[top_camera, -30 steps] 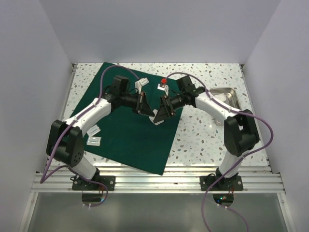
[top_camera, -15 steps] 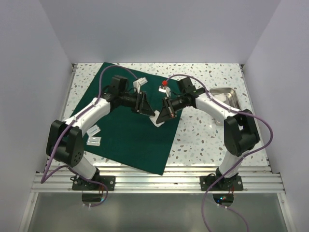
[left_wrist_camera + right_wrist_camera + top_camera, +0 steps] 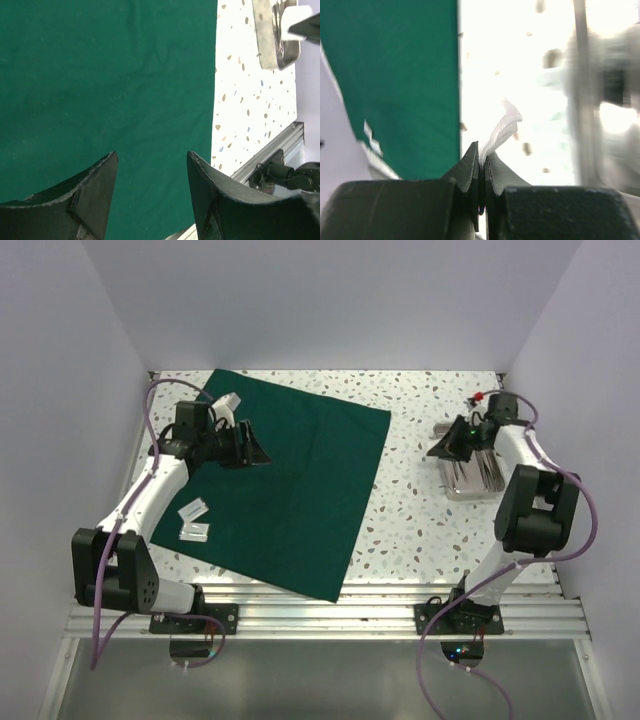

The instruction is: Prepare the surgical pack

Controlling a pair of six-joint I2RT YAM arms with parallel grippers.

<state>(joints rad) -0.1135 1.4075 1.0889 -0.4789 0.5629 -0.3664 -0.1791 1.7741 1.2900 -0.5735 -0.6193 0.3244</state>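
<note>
While the right jaws are clenched on one end of a thin white gauze strip [image 3: 502,127] beside the shiny rectangular steel tray [image 3: 482,478], the left jaws stand released and empty over the large dark green cloth [image 3: 300,490]. This cloth lies flat on the speckled tabletop [image 3: 420,520], apart from the tray. Two small white gauze pads [image 3: 194,521] rest near its left edge. The end grip probably lets the strip hang free for placement.

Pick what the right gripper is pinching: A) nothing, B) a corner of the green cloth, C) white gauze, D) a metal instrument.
C: in the right wrist view the right gripper is shut on a piece of white gauze that sticks up from between its fingertips.
</note>
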